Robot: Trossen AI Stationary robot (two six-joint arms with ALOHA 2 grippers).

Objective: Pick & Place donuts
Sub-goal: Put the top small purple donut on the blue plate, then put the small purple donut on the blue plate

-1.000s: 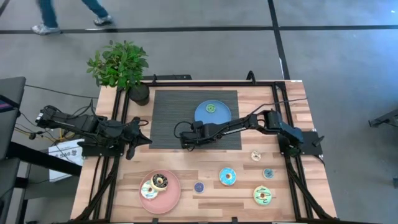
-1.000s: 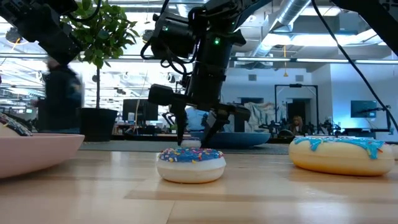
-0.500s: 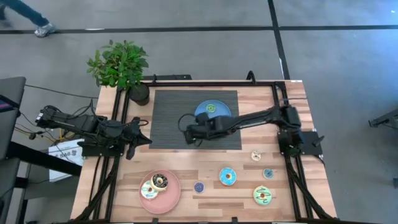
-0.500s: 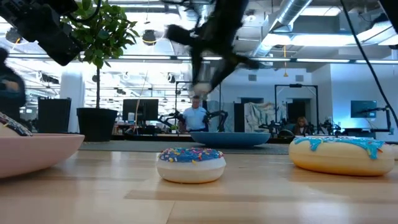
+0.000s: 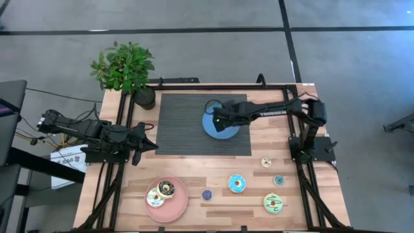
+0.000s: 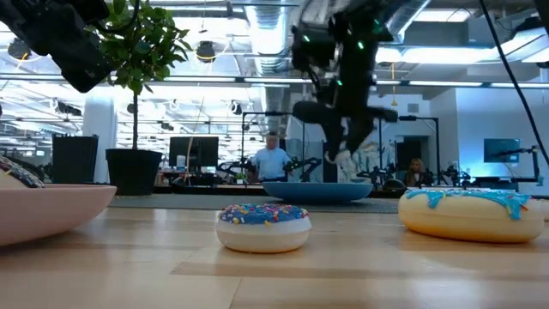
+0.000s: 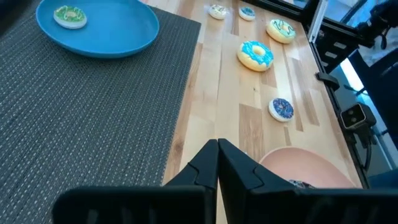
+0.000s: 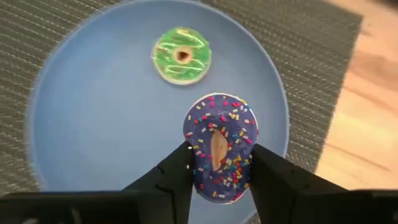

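Purple sprinkled small ring donut (image 8: 219,146) pinched between right gripper (image 8: 217,171) fingers, hanging directly over round blue plate (image 8: 93,124), beside small green-iced donut (image 8: 181,55); drop lies straight below. Left gripper (image 7: 217,163) clenched empty, idle at table's left edge.

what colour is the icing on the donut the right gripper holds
Purple with multicoloured sprinkles, clearest in the right wrist view.

Pale wood-plank worktop (image 5: 194,178), smooth, faint sheen; dark woven mat (image 5: 181,123), coarse, matt; blue plate (image 8: 93,137), smooth, semi-matt; purple donut (image 8: 221,146), sprinkle-rough icing; right claw (image 8: 219,168) in matt black plastic.
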